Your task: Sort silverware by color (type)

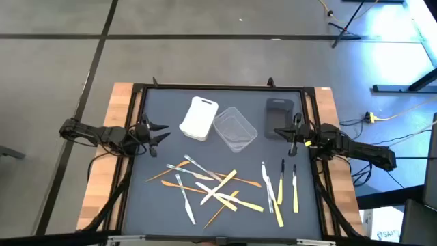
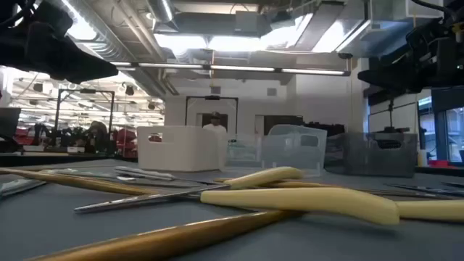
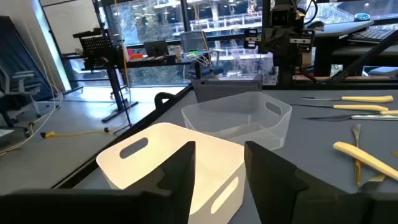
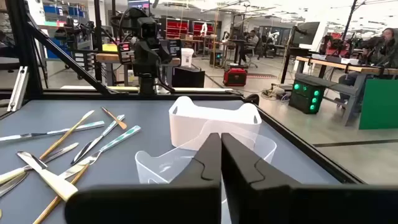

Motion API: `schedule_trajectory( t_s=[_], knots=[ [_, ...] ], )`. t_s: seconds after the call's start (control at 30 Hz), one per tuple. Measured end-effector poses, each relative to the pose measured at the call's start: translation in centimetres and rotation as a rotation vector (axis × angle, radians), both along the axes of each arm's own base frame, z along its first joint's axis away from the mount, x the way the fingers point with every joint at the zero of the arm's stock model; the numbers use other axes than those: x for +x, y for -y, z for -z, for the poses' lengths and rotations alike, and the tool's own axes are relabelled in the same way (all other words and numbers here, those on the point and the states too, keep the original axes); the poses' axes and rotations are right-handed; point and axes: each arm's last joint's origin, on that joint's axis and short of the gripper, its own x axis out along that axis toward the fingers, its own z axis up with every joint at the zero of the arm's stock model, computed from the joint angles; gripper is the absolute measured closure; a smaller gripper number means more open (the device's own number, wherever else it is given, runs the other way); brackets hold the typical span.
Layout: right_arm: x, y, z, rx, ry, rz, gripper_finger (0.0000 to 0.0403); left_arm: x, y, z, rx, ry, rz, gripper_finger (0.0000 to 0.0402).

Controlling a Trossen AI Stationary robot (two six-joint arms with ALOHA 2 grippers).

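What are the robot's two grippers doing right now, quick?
Left gripper: open, holding nothing, at the table's left edge.
Right gripper: shut, holding nothing, at the table's right edge by the dark tub.

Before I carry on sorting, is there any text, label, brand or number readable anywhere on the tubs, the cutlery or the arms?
None can be read.
White tub: plain, no label.
Clear tub: no marking.
Dark grey tub: no marking visible.
Silverware: no print visible.
Room behind the table, low and wrist views: signs and screens too small or blurred to read.
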Motion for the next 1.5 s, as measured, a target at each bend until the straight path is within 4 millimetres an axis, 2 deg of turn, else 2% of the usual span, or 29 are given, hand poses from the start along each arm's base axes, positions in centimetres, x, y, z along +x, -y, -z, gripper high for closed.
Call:
schedule_trajectory(
  t_s=[1.27,1.5],
  knots=[
    [0.0,0.0,0.0,0.0,0.001,0.0,0.0403,0.0,0.0,0.0,0.0,0.0,0.0,0.0269],
    [-0.03,0.13,-0.2,-0.003,0.023,0.047,0.0403,0.0,0.0,0.0,0.002,-0.001,0.0,0.0269]
  ],
)
